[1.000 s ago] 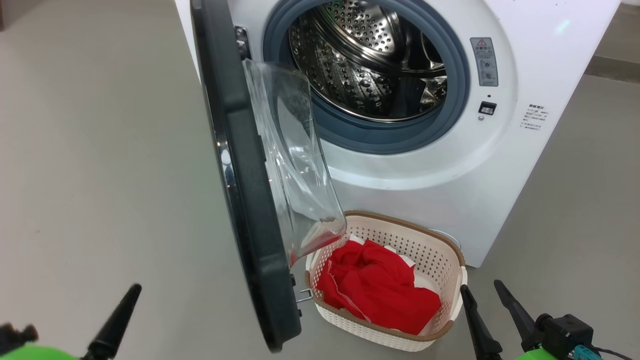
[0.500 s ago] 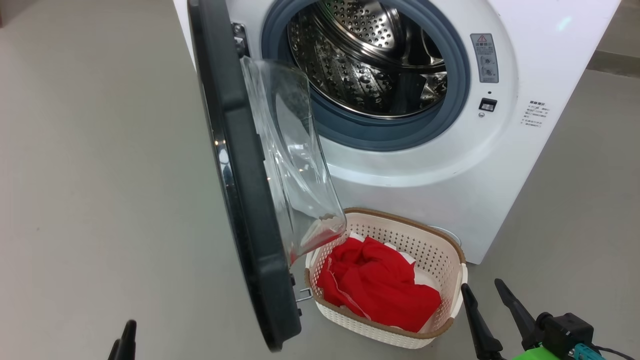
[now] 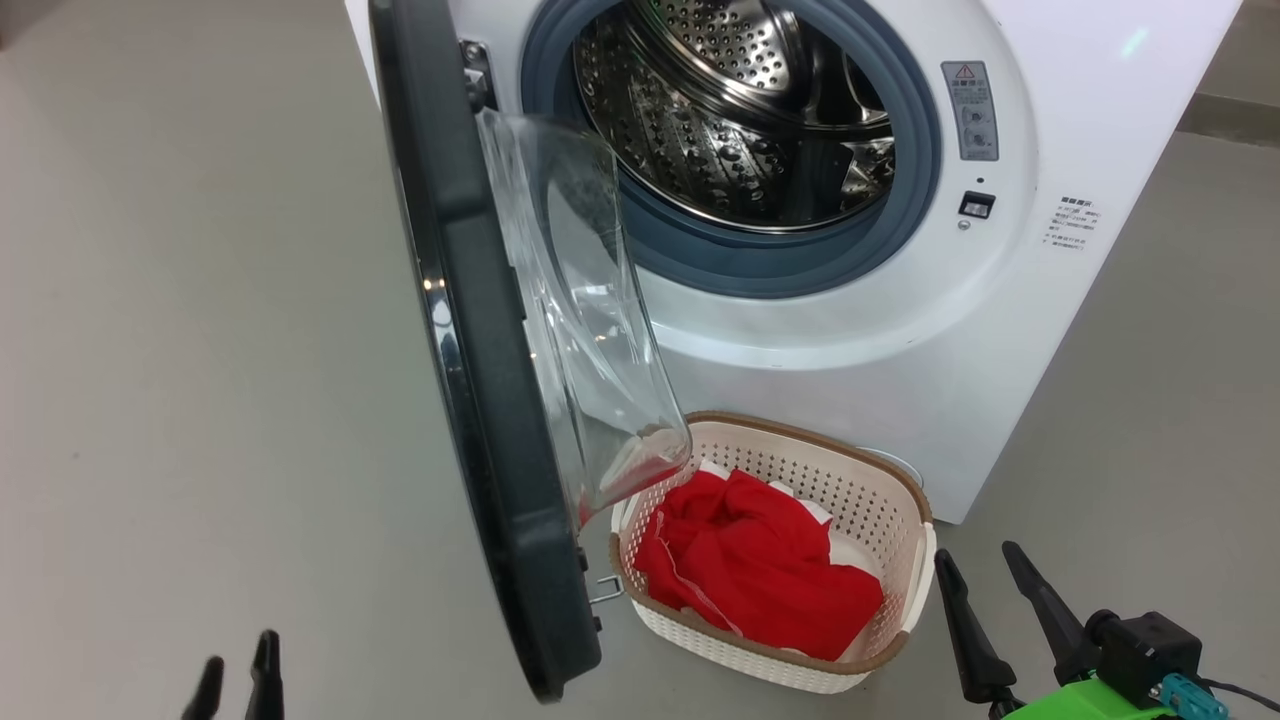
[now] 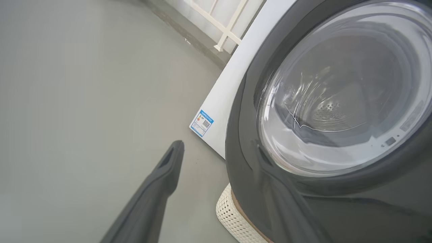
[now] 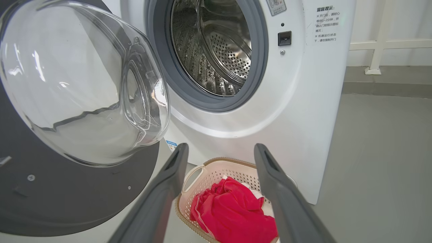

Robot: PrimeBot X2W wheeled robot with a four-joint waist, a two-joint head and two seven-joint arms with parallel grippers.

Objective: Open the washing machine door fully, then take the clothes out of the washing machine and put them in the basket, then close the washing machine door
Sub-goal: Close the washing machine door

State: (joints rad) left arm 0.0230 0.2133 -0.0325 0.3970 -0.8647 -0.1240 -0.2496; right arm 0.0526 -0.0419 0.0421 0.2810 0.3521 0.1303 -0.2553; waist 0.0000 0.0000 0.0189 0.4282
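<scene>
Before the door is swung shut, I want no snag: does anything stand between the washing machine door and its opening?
Nothing visible does: the gasket is bare and the clothes lie in the basket, low before the washing machine. Whether the washing machine door clears the basket's rim, I cannot tell.

I see my right gripper (image 5: 221, 147) with its fingers spread wide, framing the basket (image 5: 185, 202) at 6 o'clock. The red clothes (image 5: 233, 212) lie heaped in it. The washing machine door (image 5: 77, 189) stands open at 9 o'clock, and the washing machine (image 5: 297, 108) shows its steel drum (image 5: 216, 50) at 12.
</scene>
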